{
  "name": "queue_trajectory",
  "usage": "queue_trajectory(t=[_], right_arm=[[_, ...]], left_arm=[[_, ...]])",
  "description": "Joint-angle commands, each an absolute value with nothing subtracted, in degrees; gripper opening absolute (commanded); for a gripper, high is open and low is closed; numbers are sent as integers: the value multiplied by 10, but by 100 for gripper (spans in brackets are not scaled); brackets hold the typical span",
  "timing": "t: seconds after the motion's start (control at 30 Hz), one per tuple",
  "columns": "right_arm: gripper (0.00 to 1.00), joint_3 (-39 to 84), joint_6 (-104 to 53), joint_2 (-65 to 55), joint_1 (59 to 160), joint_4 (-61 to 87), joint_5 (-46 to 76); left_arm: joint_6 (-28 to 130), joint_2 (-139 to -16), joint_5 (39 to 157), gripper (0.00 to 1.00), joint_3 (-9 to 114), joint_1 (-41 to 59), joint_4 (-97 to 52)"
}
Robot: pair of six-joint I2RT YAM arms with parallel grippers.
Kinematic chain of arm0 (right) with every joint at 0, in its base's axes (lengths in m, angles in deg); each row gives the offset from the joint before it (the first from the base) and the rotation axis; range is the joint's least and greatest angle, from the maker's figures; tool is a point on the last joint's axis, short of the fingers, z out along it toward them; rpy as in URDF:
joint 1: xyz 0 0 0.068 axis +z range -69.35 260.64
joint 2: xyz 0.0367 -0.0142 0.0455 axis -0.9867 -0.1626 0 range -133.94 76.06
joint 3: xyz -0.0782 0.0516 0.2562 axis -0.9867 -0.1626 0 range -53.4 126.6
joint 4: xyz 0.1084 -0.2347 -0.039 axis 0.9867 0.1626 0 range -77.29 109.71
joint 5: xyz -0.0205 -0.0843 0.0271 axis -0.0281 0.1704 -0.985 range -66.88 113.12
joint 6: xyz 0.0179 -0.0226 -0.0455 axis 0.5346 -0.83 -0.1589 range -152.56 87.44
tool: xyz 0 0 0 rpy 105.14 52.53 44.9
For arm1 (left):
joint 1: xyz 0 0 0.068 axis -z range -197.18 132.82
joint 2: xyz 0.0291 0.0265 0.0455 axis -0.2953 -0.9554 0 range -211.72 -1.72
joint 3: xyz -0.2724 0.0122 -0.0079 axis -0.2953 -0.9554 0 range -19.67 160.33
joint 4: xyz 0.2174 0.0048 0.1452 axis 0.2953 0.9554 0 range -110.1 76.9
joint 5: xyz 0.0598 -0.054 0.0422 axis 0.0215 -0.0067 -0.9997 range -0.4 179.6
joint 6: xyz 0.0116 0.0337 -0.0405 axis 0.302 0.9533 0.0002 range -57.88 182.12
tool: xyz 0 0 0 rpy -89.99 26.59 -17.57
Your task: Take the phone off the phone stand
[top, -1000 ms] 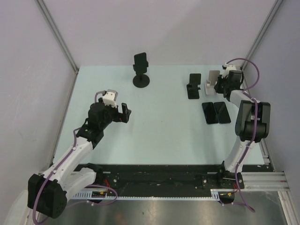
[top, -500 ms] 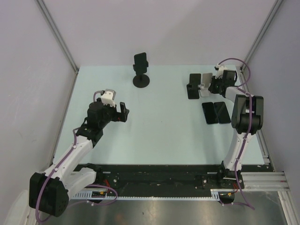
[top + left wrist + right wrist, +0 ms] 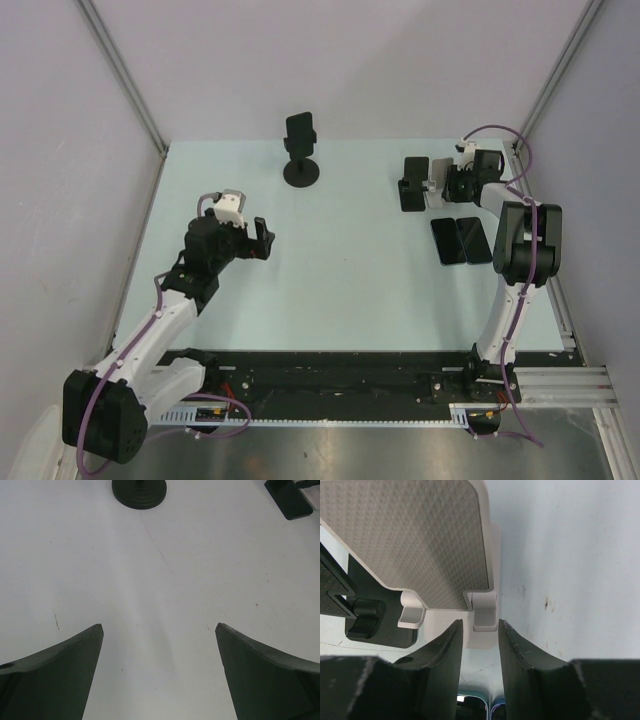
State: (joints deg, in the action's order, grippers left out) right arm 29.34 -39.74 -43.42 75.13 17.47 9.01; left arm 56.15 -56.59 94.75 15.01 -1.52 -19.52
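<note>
I am seeing the black smartphone (image 3: pixel 299 129) sitting upright in the black round-based phone stand (image 3: pixel 302 172) at the far middle of the pale green desk (image 3: pixel 340 270). My left claw (image 3: pixel 159 627) is hovering spread wide over bare desk. My right claw (image 3: pixel 479 625) is showing only a narrow gap, its tips at the lip of the white grey-padded stand (image 3: pixel 420 535); I cannot tell whether they are touching.
</note>
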Motion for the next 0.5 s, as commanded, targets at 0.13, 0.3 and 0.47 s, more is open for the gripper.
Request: queue_trajectory(t=[0.13, 0.3, 0.47], right_arm=[[49, 297, -384, -386, 756, 175, 82], [55, 295, -377, -354, 756, 194, 109], [73, 284, -336, -293, 758, 233, 197]], left_arm=[[563, -546, 962, 100, 176, -19, -210], [562, -539, 964, 100, 175, -19, -210], [554, -546, 971, 100, 179, -20, -210]])
